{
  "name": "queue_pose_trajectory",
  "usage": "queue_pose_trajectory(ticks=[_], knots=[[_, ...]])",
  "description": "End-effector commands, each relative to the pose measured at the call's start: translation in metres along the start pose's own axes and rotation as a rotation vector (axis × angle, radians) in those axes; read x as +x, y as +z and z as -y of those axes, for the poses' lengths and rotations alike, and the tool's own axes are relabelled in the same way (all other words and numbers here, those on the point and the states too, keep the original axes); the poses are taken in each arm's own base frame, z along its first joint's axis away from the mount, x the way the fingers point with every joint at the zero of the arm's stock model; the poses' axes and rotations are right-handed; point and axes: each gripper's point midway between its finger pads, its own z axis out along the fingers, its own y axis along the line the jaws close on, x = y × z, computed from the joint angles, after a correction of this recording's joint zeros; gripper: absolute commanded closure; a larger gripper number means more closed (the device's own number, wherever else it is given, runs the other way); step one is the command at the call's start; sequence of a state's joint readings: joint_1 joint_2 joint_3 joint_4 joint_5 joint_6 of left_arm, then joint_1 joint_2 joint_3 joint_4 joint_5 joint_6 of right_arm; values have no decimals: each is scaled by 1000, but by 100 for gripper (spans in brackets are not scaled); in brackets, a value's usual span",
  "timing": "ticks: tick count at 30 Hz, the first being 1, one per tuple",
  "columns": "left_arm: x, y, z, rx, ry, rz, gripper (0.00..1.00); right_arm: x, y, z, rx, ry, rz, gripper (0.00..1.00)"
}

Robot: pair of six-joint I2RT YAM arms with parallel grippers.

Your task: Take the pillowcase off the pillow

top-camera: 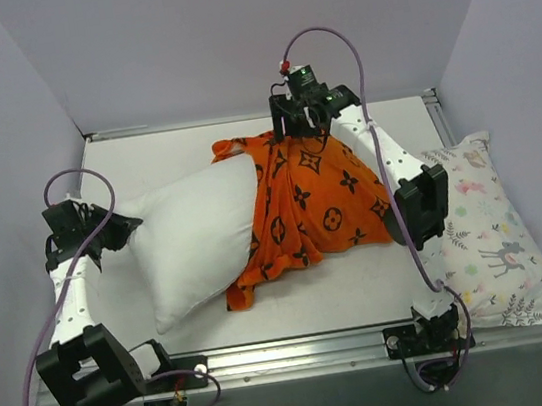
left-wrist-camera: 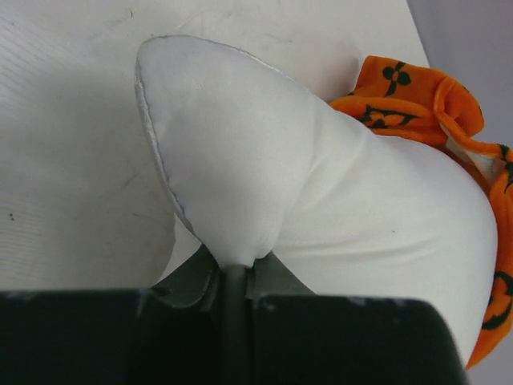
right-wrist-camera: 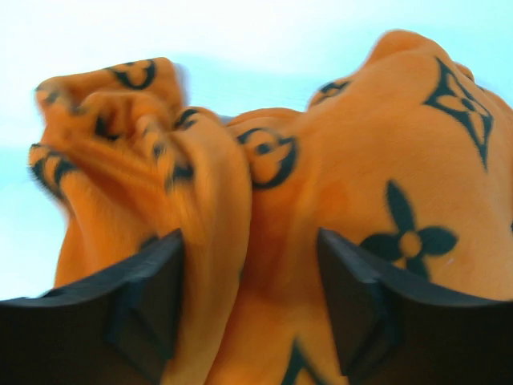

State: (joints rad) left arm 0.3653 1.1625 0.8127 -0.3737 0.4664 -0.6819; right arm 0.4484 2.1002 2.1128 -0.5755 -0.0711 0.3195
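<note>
The white pillow [top-camera: 195, 236] lies on the table, its left half bare and its right half inside the orange pillowcase [top-camera: 316, 197] printed with black motifs. My left gripper [top-camera: 113, 230] is shut on the pillow's bare left corner [left-wrist-camera: 232, 241]; the pillowcase [left-wrist-camera: 417, 104] shows beyond it. My right gripper [top-camera: 290, 124] is at the far edge of the pillowcase. Its jaws stand partly apart, just above a thick bunched fold of the pillowcase [right-wrist-camera: 264, 265], and folds fan out from there. The pillow's blue tag is not visible.
A second pillow [top-camera: 487, 233] with pastel animal print lies at the table's right edge beside the right arm. Grey walls enclose the table [top-camera: 364, 286] on the left, back and right. A metal rail runs along the near edge.
</note>
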Motion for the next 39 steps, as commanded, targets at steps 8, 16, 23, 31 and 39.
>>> queue_pose_trajectory(ticks=[8, 16, 23, 31, 39], knots=[[-93, 5, 110, 32, 404, 236, 23, -2, -109, -53, -38, -147, 200, 22], [-68, -69, 154, 11, 528, 326, 3, 103, -142, -56, -75, -150, 202, 18], [51, -95, 136, 96, 448, 229, 2, 199, -112, -56, -71, -180, 149, 17], [179, -74, 68, 59, 394, 73, 2, 228, -75, -56, -5, -176, 118, 18], [175, -52, 51, -8, 195, 243, 3, 228, -73, -47, 35, -153, 140, 100]])
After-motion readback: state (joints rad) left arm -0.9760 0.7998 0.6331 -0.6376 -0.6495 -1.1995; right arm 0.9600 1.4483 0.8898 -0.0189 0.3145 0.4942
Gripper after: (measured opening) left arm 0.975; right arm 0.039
